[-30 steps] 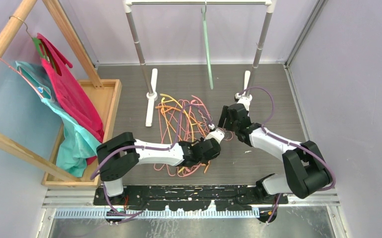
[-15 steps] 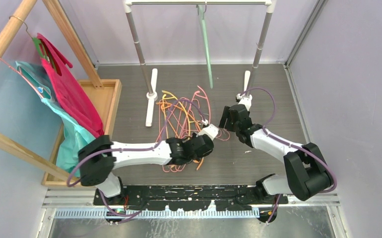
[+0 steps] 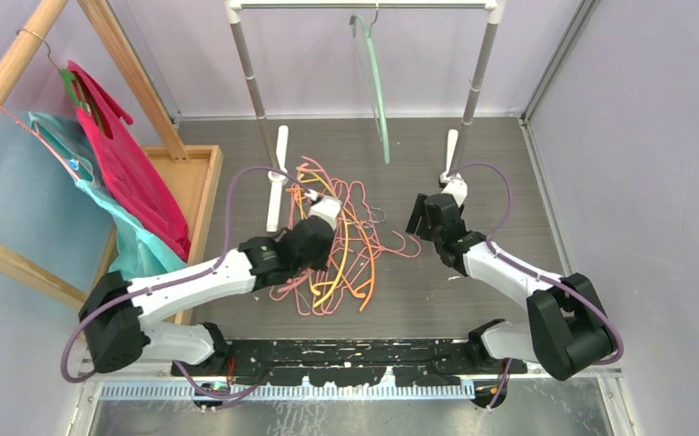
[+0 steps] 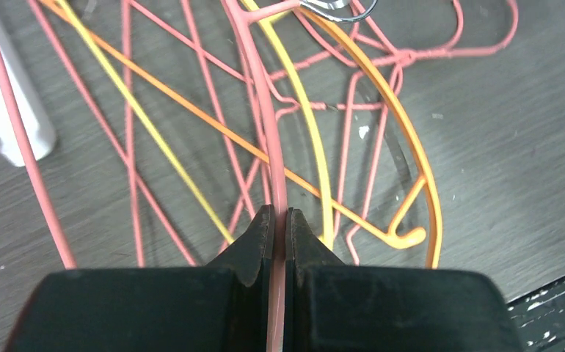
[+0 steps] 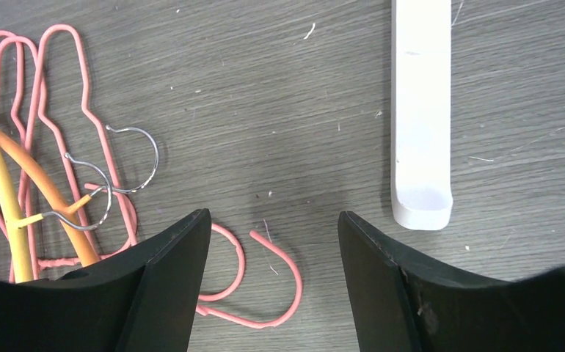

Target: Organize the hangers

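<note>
A tangle of pink wire, orange and yellow hangers lies on the floor between the rack's feet. My left gripper is over the pile's far left part, shut on a thick pink hanger; the left wrist view shows its jaws pinched on that bar, with yellow and orange hangers beside it. A grey-green hanger hangs from the white rail. My right gripper is open and empty at the pile's right edge, above pink hooks on the floor.
The white clothes rack stands at the back, with feet on the floor. At the left stand a wooden tray and a wooden frame with magenta and teal garments.
My left gripper has swung from the pile's right side to its far left, carrying the pink hanger and dragging the tangle. The grey-green hanger has swung on the rail. The right gripper barely moved.
</note>
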`<state>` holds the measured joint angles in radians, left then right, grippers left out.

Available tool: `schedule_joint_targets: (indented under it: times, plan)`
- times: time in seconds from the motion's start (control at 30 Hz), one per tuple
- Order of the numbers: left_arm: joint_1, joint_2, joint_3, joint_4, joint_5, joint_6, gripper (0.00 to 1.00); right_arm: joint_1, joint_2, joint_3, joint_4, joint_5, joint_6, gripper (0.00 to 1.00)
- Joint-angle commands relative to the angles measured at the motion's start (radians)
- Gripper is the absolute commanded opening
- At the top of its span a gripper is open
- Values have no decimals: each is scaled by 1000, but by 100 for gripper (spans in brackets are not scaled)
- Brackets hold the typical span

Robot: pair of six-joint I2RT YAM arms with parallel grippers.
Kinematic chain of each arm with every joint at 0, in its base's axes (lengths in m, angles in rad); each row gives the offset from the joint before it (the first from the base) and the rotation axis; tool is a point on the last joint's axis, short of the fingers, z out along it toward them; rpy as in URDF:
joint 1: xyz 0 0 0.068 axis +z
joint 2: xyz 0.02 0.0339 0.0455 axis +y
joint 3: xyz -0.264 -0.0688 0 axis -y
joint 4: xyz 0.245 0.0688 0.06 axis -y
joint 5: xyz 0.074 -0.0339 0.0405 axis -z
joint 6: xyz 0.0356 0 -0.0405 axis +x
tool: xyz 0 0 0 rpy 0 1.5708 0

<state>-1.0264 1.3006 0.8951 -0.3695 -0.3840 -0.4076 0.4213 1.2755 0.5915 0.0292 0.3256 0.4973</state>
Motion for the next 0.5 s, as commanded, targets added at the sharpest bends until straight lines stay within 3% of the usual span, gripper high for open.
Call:
schedule_joint_targets:
  times: [0.0, 0.23, 0.47]
  plan:
    - [87, -153, 9, 84, 26, -18, 0, -5, -80, -18, 40, 80, 19, 70]
    - [166, -261, 41, 140, 12, -1, 0, -7, -147, -44, 49, 109, 27, 69]
    - [196, -352, 29, 297, 38, -43, 0, -6, -134, -34, 43, 96, 34, 69]
